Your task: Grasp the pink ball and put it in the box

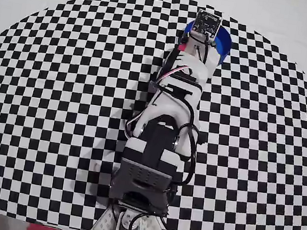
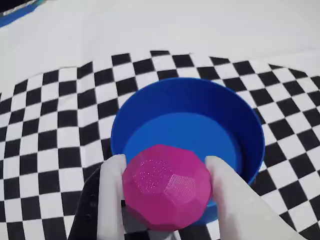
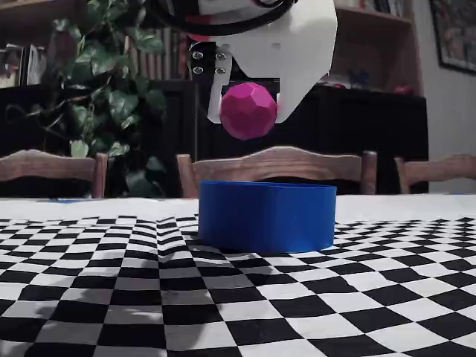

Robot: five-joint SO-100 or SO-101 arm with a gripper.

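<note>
Gripper: the gripper (image 2: pixel 167 197) is seen at the bottom centre of the wrist view, its two white fingers (image 2: pixel 111 200) closed against either side of the pink ball (image 2: pixel 167 186), which is held between them.
Pink ball: in the fixed view the ball (image 3: pixel 248 110) is shown in the upper centre of the frame, clamped under the white gripper (image 3: pixel 248 111) and raised clear above the box (image 3: pixel 266 216).
Box: the blue round box (image 2: pixel 150 107) is seen in the middle of the wrist view, open and with nothing lying inside; in the overhead view only a blue edge (image 1: pixel 223 44) at top centre is visible, the rest being covered by the arm (image 1: pixel 167 117).
Surface: a black-and-white checkered cloth (image 1: pixel 56 106) is spread beneath everything.
Background: wooden chairs (image 3: pixel 279 167) and a leafy plant (image 3: pixel 111 82) are seen behind the table in the fixed view.
</note>
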